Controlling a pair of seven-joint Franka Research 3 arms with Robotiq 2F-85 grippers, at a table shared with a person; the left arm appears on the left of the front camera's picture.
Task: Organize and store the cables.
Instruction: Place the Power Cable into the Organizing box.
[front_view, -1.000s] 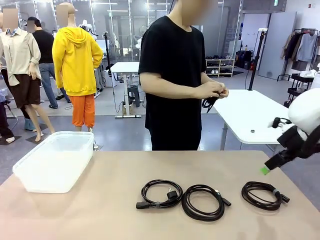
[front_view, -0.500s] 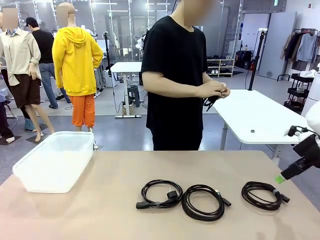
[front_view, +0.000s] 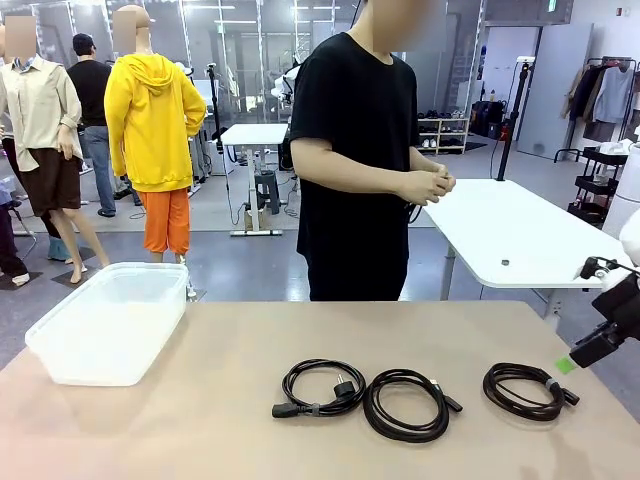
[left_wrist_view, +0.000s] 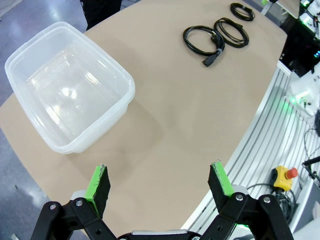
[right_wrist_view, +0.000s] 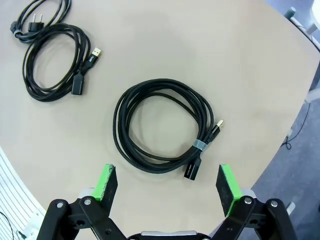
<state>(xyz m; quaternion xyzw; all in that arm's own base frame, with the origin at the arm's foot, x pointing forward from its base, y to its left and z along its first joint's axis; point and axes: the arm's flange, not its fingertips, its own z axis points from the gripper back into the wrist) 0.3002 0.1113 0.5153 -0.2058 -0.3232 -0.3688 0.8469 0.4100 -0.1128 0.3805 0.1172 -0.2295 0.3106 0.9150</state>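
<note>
Three black coiled cables lie in a row on the tan table: a left cable (front_view: 318, 387) with a power plug, a middle cable (front_view: 405, 404) and a right cable (front_view: 525, 390). My right gripper (front_view: 575, 358) hangs open above the table's right edge, just right of the right cable. In the right wrist view the right cable (right_wrist_view: 162, 125) lies directly under the open right gripper (right_wrist_view: 167, 177), with the middle cable (right_wrist_view: 52, 62) farther off. My left gripper (left_wrist_view: 159, 177) is open and empty, high over the table's near left edge. The person's hands (front_view: 430, 185) hold another thin black cord.
A clear plastic bin (front_view: 100, 365) stands empty at the table's far left, seen from above as bin (left_wrist_view: 122, 100) in the left wrist view. The person stands at the far side, behind the table's middle. A white table (front_view: 500, 235) stands behind on the right.
My right gripper has drawn back to the right and slightly down, toward the table's right edge. The person's hands have stayed together. The cables on the table have not moved.
</note>
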